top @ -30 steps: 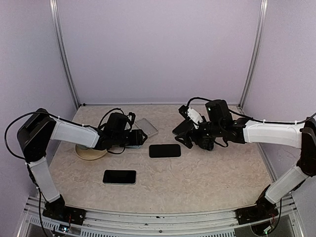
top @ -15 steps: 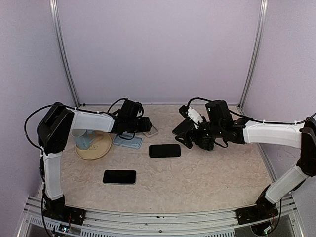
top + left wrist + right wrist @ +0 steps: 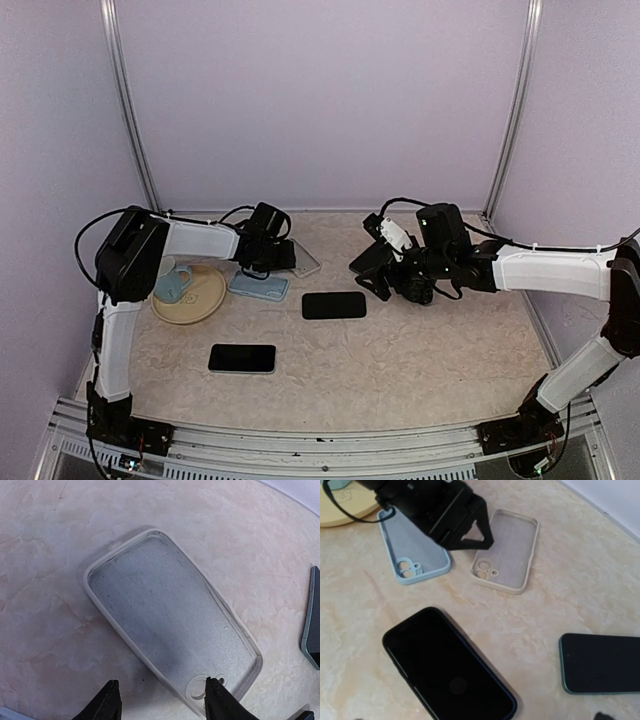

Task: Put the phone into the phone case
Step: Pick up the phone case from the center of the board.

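A pale grey phone case (image 3: pixel 170 625) lies hollow side up on the table, also seen in the right wrist view (image 3: pixel 507 550). My left gripper (image 3: pixel 164 700) hangs open over its camera-cutout end. One fingertip (image 3: pixel 217 697) is above the cutout and the other is over bare table outside the rim. A black phone (image 3: pixel 334 305) lies in the middle of the table, close below my right wrist camera (image 3: pixel 447 670). My right gripper (image 3: pixel 372 272) stands open and empty just right of that phone.
A light blue case (image 3: pixel 258 287) lies beside the grey one. A second phone (image 3: pixel 242 358) sits nearer the front. Another phone with a teal edge (image 3: pixel 602 662) lies near the right gripper. A cream plate (image 3: pixel 205 300) holding a cup (image 3: pixel 172 280) stands at the left.
My left arm has swung from the plate and blue case back to the grey case, uncovering the cup. Its jaws have narrowed a little. The right arm has not moved.
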Tool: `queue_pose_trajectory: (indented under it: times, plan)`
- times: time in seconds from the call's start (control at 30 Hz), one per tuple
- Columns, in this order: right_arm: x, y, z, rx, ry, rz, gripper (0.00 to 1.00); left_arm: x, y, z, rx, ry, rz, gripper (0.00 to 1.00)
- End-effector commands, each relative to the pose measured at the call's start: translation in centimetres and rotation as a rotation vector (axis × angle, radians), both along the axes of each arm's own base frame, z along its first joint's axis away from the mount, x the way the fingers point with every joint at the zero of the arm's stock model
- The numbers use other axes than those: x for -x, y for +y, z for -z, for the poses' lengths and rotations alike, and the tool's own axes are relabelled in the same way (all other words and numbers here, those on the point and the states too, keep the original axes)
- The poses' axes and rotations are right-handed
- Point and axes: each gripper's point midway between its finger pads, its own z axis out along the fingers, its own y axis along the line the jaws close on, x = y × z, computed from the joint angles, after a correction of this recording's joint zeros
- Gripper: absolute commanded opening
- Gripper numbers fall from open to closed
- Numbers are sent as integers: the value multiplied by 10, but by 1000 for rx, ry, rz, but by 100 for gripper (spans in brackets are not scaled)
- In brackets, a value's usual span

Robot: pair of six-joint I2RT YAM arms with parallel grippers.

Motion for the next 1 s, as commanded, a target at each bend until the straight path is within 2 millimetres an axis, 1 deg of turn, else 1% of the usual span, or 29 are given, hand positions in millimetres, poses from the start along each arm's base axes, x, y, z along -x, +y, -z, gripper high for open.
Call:
queue_pose_trajectory:
  times: [0.0,0.3,0.4,0.6,0.77,0.97]
  plan:
    - [3,2,-8,-14,-19,-4,98,-9,4,4,-18,2,-22,56]
    - [2,3,-10,-10,-29,-6,98,-19,4,12,-16,21,-19,55]
    - [1,3,-10,-8,-33,-4,98,-21,5,13,-29,22,-21,53]
    - [1,4,-10,-7,-35,-6,98,-21,6,21,-43,34,-21,49]
    - [1,4,-11,-9,-36,-5,98,-20,8,28,-64,48,-20,43]
    - [0,4,-13,-10,-39,-3,98,-18,10,31,-72,53,-19,42]
